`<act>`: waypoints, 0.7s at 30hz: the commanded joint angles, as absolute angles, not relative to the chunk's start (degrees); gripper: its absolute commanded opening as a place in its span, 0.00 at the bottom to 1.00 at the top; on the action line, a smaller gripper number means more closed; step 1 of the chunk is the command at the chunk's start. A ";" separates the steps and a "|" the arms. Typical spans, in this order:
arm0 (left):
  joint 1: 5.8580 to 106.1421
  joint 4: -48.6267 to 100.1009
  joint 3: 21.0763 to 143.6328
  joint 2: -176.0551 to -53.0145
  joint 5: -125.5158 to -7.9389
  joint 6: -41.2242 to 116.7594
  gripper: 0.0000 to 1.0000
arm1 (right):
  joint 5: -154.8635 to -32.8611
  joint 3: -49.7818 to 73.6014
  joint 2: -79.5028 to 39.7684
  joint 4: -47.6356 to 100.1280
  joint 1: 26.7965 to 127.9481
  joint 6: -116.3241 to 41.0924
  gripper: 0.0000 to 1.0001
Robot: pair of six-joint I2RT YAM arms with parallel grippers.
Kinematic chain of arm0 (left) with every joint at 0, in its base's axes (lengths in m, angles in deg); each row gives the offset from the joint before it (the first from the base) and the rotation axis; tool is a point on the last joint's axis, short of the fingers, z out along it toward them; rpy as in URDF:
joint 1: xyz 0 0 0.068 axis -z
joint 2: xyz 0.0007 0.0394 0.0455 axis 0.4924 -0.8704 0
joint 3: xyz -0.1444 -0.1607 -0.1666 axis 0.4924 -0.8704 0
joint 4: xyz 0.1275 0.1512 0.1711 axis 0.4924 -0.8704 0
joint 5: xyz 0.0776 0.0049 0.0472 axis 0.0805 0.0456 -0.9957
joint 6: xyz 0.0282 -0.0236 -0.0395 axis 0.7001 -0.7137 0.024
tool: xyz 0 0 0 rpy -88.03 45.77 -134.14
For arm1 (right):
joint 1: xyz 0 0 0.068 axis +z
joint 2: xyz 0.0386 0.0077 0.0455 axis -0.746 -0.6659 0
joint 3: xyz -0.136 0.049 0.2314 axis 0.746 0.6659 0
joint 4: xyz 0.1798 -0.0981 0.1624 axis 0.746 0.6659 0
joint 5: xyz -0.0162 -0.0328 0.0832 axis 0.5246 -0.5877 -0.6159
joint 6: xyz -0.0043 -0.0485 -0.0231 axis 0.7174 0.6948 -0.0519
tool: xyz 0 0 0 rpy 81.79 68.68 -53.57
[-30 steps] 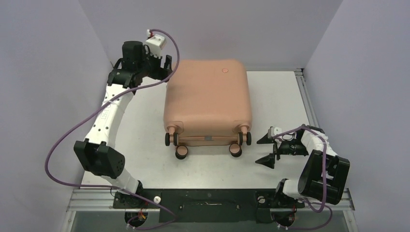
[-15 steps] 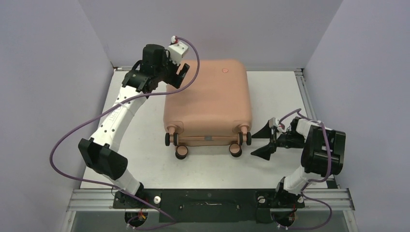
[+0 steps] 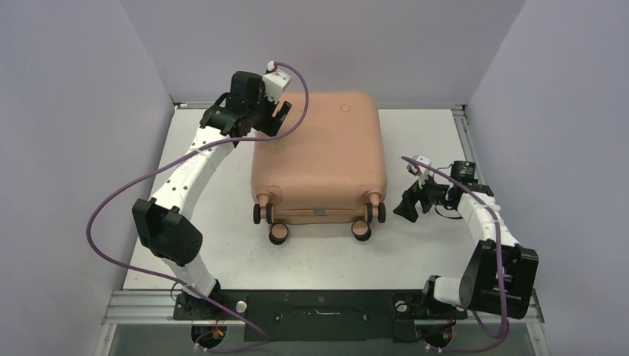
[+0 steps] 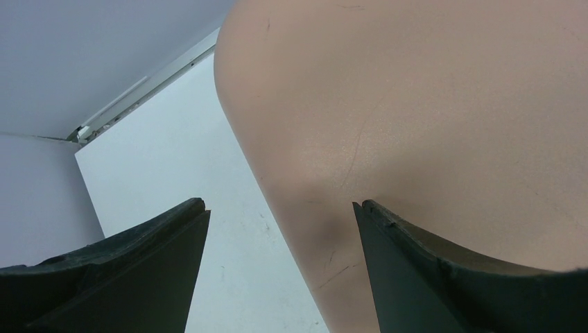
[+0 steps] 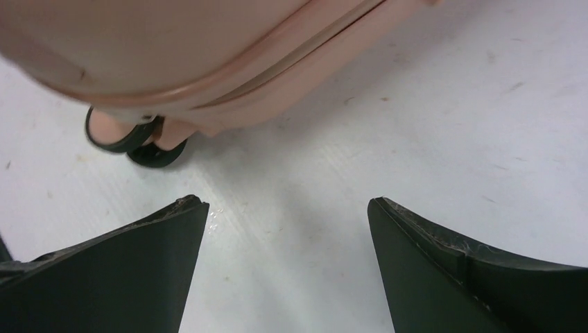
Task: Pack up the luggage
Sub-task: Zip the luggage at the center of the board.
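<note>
The salmon-pink luggage (image 3: 319, 156) lies shut and flat mid-table, its caster wheels (image 3: 361, 231) facing the near edge and a round logo dot (image 3: 345, 108) at the far end. My left gripper (image 3: 273, 119) is open at the luggage's far left corner. In the left wrist view the pink shell (image 4: 416, 104) runs between the spread fingers of the left gripper (image 4: 277, 208), with nothing held. My right gripper (image 3: 406, 205) is open just right of the near right wheel. The right wrist view shows the right gripper (image 5: 288, 201) over bare table, with the luggage's seam edge (image 5: 173, 41) and a wheel (image 5: 132, 139) ahead.
The white table (image 3: 430, 141) is boxed in by lavender walls at the left, back and right. A metal rail (image 3: 466, 148) runs along its right edge. Purple cables (image 3: 111, 208) loop off both arms. The arm bases sit on a black plate (image 3: 319, 308) at the near edge.
The left gripper moved only slightly, staying at the luggage's far left corner. The right gripper moved forward. The luggage stayed put.
</note>
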State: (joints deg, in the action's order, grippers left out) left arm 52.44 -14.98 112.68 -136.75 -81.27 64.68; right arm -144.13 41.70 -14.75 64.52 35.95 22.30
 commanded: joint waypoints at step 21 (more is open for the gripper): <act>56.89 -12.28 110.24 -124.34 -75.31 65.97 0.80 | -139.53 35.61 -5.06 64.23 43.00 9.46 0.90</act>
